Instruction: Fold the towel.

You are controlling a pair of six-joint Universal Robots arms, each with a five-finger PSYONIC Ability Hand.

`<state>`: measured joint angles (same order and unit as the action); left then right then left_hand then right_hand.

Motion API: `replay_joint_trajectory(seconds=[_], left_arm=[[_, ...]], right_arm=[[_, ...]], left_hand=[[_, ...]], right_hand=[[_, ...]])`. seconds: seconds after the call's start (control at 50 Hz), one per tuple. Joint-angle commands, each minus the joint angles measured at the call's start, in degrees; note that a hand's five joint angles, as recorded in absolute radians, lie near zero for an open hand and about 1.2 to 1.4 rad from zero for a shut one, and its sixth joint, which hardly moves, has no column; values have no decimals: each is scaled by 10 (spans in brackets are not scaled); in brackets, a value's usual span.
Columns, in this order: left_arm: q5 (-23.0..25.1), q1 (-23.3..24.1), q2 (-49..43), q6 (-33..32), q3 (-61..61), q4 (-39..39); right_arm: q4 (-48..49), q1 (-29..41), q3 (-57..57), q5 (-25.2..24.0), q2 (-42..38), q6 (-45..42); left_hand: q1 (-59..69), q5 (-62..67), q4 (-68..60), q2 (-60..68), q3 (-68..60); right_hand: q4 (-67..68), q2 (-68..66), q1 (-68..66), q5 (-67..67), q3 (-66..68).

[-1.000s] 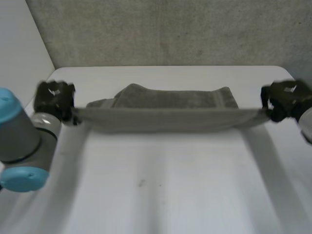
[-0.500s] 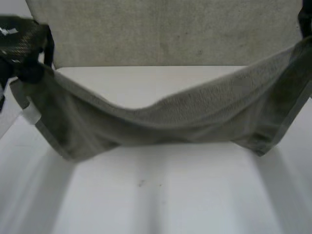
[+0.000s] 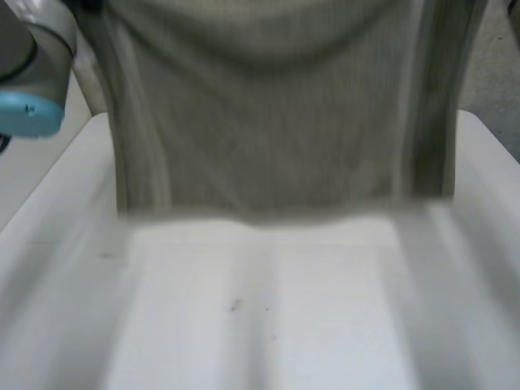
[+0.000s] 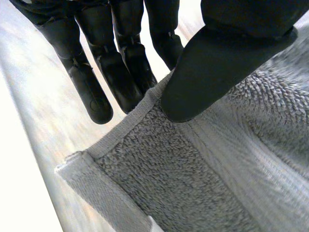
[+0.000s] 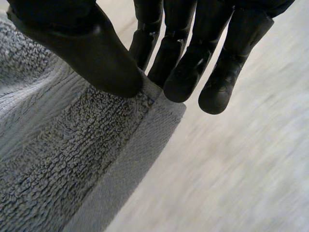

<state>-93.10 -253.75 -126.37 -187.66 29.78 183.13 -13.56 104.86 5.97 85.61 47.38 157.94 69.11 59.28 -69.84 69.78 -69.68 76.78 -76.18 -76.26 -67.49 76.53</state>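
We see the grey terry-cloth towel [image 3: 268, 122] hanging as a wide sheet in the head view, w/ its top edge sagging in the middle and both side hems running down. Its lower edge sits right at the white desk [image 3: 268, 325]; we can't tell whether it touches. The left arm's grey joint w/ light-blue cap [image 3: 28, 77] is beside the towel's left hem.

Left wrist view: the black left hand [image 4: 212, 72] is clamped on the towel near a corner. The thumb presses on the terry side just beside the flat woven hem, w/ the fingers [image 4: 118, 67] straight behind the cloth, so it's pinched between them. The hemmed corner sticks out past the fingertips.

Right wrist view: the black right hand [image 5: 82, 43] has the same hold at another corner. The thumb is on top by the hem and the fingers [image 5: 190, 58] are behind, w/ the cloth pinched between. The corner tip lies just beside the fingertips, and the rest of the towel trails off under the thumb.
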Motion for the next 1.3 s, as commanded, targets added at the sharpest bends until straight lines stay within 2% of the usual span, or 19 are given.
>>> replay_joint_trajectory(seconds=[0.02,0.12,0.24,0.32,0.38,0.44,0.56,0.64,0.7,0.76,0.8,0.82,0.86,0.9,1.0,1.04,1.08,1.18,1.3], left_arm=[[-29,-1,32,94,24,43],[-25,-3,66,93,136,27],[-21,-17,97,93,306,29],[-9,-19,101,92,389,34],[10,-19,95,91,462,53],[23,-19,83,77,526,80],[27,-18,66,-10,615,101],[27,-24,116,-82,685,94],[27,-27,149,-102,715,86],[27,-32,214,-133,770,63],[29,-33,296,-154,816,23],[29,-33,296,-154,816,22],[33,-33,343,-159,835,-2],[49,-34,409,-160,853,-35],[96,-39,426,-159,847,-38],[107,-43,418,-157,834,-32],[114,-44,403,-154,816,-15],[106,-32,228,-155,706,65],[78,-25,111,-151,592,71]], right_arm=[[42,2,62,-8,61,28],[2,-1,153,-24,88,24],[-41,-5,299,-69,97,-33],[-37,-6,429,-70,93,-80],[-37,-6,466,-70,88,-96],[-31,-8,534,-70,79,-116],[-24,-26,646,-70,94,-122],[-30,-34,733,-75,165,-130],[-44,-46,794,-77,227,-159],[-58,-54,825,-77,258,-184],[-97,-76,875,-76,326,-234],[-97,-76,875,-76,327,-234],[-135,-91,908,-80,399,-267],[-145,-96,916,-84,424,-276],[-141,-108,904,-116,431,-280],[-133,-113,890,-128,418,-273],[-91,-108,854,-137,344,-249],[-31,-92,763,-121,244,-197],[-6,-49,654,-82,137,-168]], left_hand=[[109,107,-102,102,-103],[109,107,-102,102,-103],[109,107,-102,102,-103],[109,107,-102,102,-103],[109,107,-102,102,-103],[109,107,-102,102,-103],[109,107,-102,102,-103],[109,107,-102,102,-103],[109,107,-102,102,-103],[109,107,-102,102,-103],[109,107,-102,102,-103],[109,107,-102,102,-103],[109,107,-102,102,-103],[109,107,-102,102,-103],[109,107,-102,102,-103],[109,107,-102,102,-103],[109,107,-102,102,-103],[109,107,-102,102,-103],[109,107,-102,102,-103]], right_hand=[[32,-38,-37,-25,35],[32,-38,-37,-25,35],[32,-38,-37,-25,35],[32,-38,-37,-25,35],[32,-38,-37,-25,35],[32,-38,-37,-25,35],[32,-38,-37,-25,35],[32,-38,-37,-25,35],[32,-38,-37,-25,35],[32,-38,-37,-25,35],[32,-38,-37,-25,35],[32,-38,-37,-25,35],[32,-38,-37,-25,35],[32,-38,-37,-25,35],[32,-38,-37,-25,35],[32,-38,-37,-25,35],[32,-38,-37,-25,35],[32,-38,-37,-25,35],[32,-38,-37,-25,35]])
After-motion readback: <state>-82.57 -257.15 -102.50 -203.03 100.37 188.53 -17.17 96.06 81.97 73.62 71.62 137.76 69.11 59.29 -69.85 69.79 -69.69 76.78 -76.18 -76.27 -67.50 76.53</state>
